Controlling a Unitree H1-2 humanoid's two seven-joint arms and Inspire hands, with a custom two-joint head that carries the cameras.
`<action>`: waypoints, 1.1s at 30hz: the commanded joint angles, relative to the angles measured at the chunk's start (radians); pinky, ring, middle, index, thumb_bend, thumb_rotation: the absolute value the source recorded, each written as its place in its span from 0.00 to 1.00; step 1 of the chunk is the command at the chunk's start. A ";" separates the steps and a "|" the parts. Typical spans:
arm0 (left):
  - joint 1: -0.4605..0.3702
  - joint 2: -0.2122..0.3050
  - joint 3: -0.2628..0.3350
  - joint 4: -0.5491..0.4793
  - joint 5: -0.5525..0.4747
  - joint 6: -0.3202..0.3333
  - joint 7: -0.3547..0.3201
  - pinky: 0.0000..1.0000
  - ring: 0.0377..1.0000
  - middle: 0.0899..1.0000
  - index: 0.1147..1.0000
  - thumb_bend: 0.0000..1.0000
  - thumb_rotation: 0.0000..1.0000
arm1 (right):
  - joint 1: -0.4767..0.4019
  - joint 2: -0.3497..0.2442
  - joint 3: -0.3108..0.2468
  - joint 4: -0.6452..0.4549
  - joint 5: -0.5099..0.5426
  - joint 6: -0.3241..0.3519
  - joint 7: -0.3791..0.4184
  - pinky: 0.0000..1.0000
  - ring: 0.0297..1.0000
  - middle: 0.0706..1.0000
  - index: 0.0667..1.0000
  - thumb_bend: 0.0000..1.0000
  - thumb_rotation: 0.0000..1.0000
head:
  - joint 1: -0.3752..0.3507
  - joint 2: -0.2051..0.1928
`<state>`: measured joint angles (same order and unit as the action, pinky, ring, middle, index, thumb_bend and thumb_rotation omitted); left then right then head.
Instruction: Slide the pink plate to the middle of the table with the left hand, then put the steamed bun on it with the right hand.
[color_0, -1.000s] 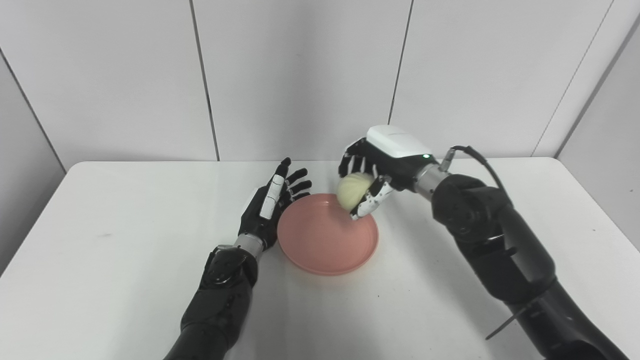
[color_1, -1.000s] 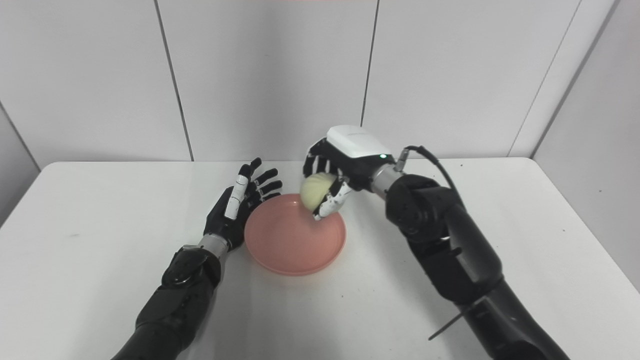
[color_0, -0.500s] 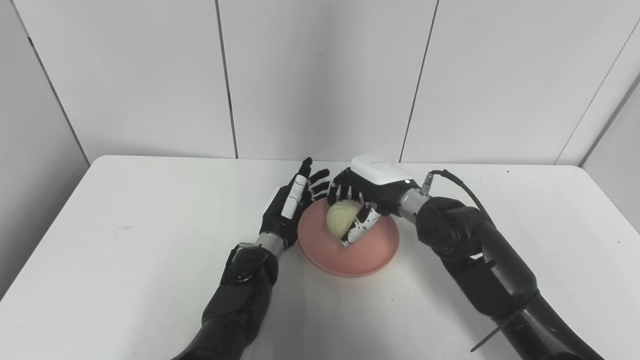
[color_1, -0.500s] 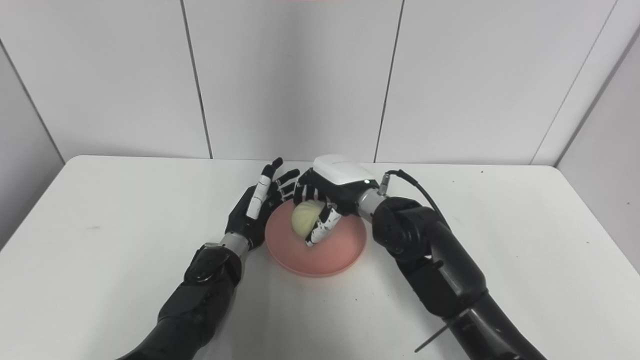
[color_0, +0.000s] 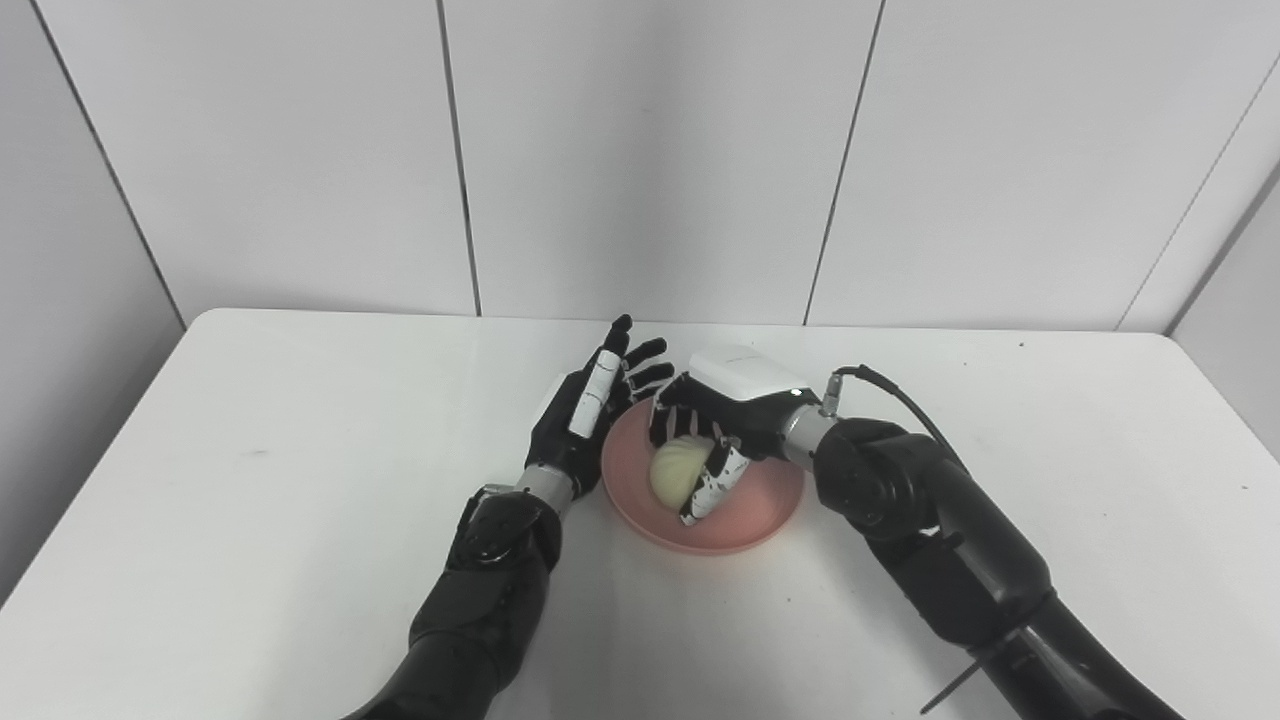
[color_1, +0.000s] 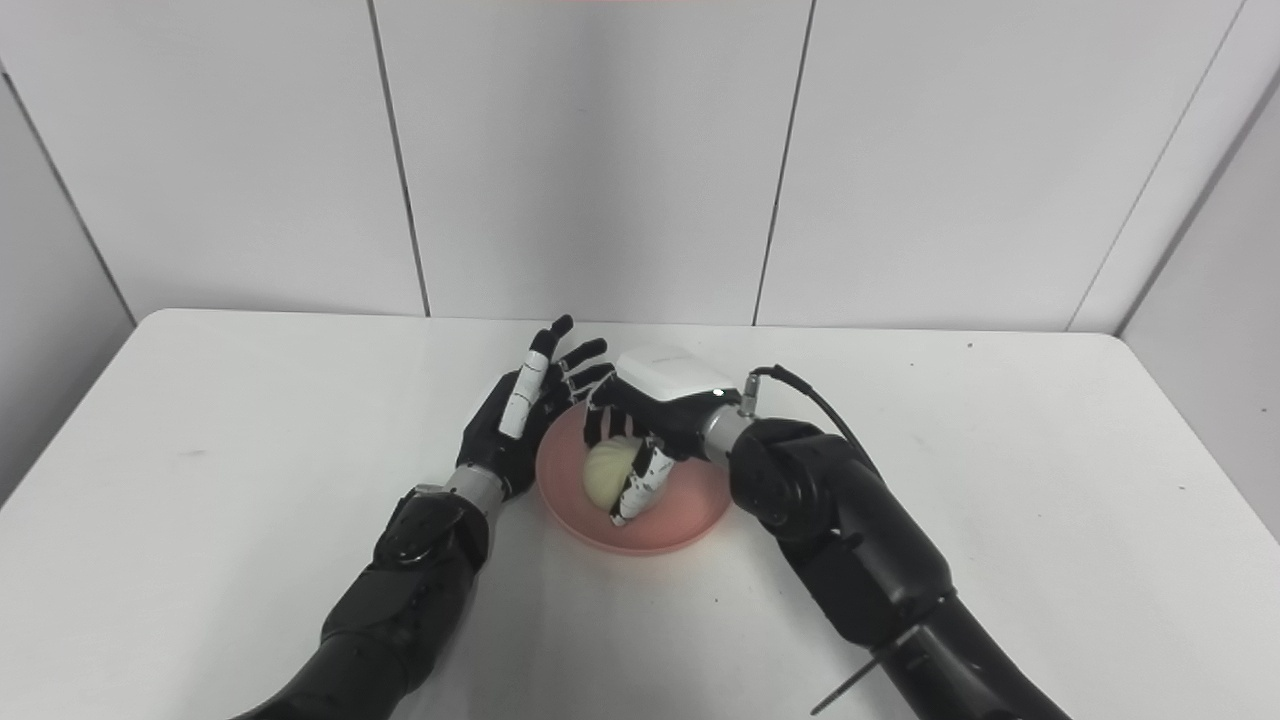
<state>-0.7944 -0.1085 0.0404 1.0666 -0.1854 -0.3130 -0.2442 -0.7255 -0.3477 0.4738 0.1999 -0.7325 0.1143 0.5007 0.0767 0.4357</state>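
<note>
The pink plate (color_0: 765, 505) lies near the middle of the white table (color_0: 250, 520). A pale steamed bun (color_0: 672, 476) sits low over the plate's centre, and whether it rests on the plate I cannot tell. My right hand (color_0: 722, 432) is shut on the bun, fingers curled over its top and thumb on its near side. My left hand (color_0: 585, 415) stands open with fingers spread, edge-on against the plate's left rim. The same plate (color_1: 690, 515), bun (color_1: 606, 474), left hand (color_1: 515, 412) and right hand (color_1: 650, 425) show in the right eye view.
A black cable (color_0: 905, 400) loops from the right wrist over the table. Grey wall panels (color_0: 640, 150) rise just behind the table's far edge.
The camera has shifted. My right hand has carried the bun left and down, from above the plate's far right rim to low over its centre. The left hand stays at the plate's left rim.
</note>
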 joint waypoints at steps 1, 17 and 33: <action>0.045 0.003 -0.007 0.056 0.020 0.051 0.012 0.78 0.80 0.85 0.98 0.89 0.83 | -0.046 -0.001 -0.004 -0.016 -0.014 -0.024 -0.025 0.24 0.35 0.41 0.49 0.52 0.00 | 0.000 0.001; 0.052 0.005 -0.014 0.045 0.019 0.052 0.007 0.75 0.81 0.86 0.99 0.90 0.83 | -0.038 -0.035 0.014 -0.049 -0.118 -0.012 0.007 0.79 0.83 0.78 0.66 1.00 0.40 | -0.004 0.004; 0.064 0.011 -0.025 0.030 0.028 0.052 0.021 0.77 0.84 0.88 1.00 0.92 0.85 | 0.032 -0.019 -0.143 -0.088 0.032 -0.060 -0.126 0.66 0.75 0.73 0.63 1.00 0.43 | -0.020 0.007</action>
<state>-0.7867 -0.1045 0.0207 1.0545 -0.1826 -0.3131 -0.2436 -0.6761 -0.3721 0.3668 0.1292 -0.7285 0.1034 0.4552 0.0568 0.4418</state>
